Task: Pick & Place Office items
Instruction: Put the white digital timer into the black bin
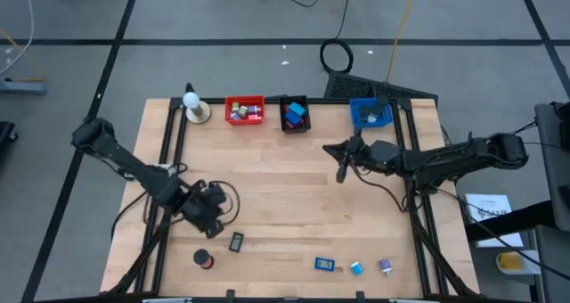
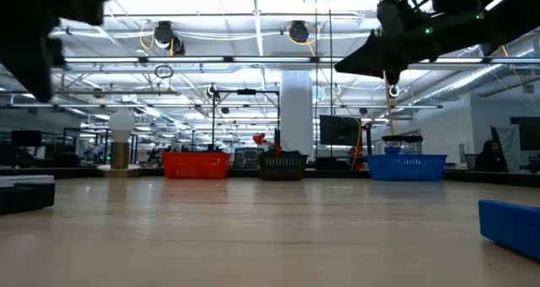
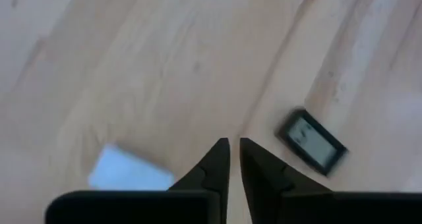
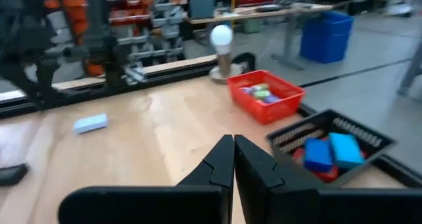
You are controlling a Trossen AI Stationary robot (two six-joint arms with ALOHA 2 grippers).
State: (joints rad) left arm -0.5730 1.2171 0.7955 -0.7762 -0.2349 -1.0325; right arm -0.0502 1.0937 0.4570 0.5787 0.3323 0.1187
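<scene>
My left gripper (image 1: 214,216) hovers over the table's near-left part, shut and empty. In the left wrist view its fingers (image 3: 234,148) point down at bare wood between a black-framed rectangle (image 3: 311,140) and a light-blue block (image 3: 128,171). The rectangle (image 1: 236,241) lies flat just nearer than the gripper. A black roll (image 1: 204,259), a blue block (image 1: 324,265), a light-blue piece (image 1: 356,268) and a purple clip (image 1: 385,266) lie along the near edge. My right gripper (image 1: 341,167) hangs above the table's right-middle, shut and empty (image 4: 233,145).
Along the far edge stand a red bin (image 1: 244,110), a black bin (image 1: 294,113) and a blue bin (image 1: 370,114), each holding small pieces, with a white ball on a tan base (image 1: 194,107) to their left. Bare wood lies between the two arms.
</scene>
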